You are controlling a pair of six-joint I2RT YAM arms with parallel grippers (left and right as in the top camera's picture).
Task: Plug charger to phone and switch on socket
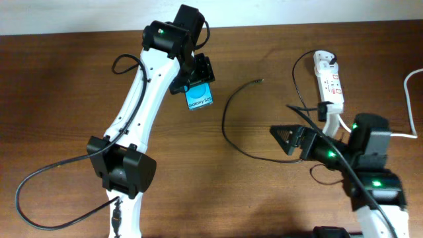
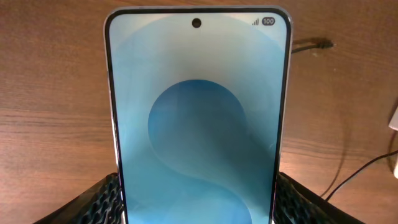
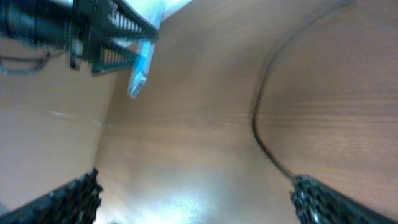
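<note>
Closest of all, the phone (image 2: 198, 118) fills the left wrist view — black bezel, punch-hole lens at top centre, signal bars and a "100" badge in the corner, pale blue wallpaper with a darker blue disc and swirl. Its lower end is cut off by the bottom of the frame, where the left fingers (image 2: 93, 202) press in on both long sides, holding it. Past its top corner, on the brown wood-grain tabletop (image 2: 56, 93), lies the small tip (image 2: 320, 45) of the charger (image 1: 223, 122), apart from the phone.

From the right wrist, the right fingers (image 3: 68, 199) stand wide with nothing between them. That view is blurred: the charger reads as a thin dark curve on the tabletop, and the phone shows only edge-on, a light blue sliver in the far grip. It is held clear of the wood.

Overhead, the phone sits left of centre, cyan with a white strip reading "Galaxy S25", its upper part hidden under the left fingers. The charger bends in a long C from its tip toward the right arm (image 1: 370, 165) and is lost beneath it — no plug end can be traced. Farthest right lies the socket (image 1: 329, 80), white with red-marked switches too small to read, and a white cord (image 1: 406, 86) curves in from the frame's edge.
</note>
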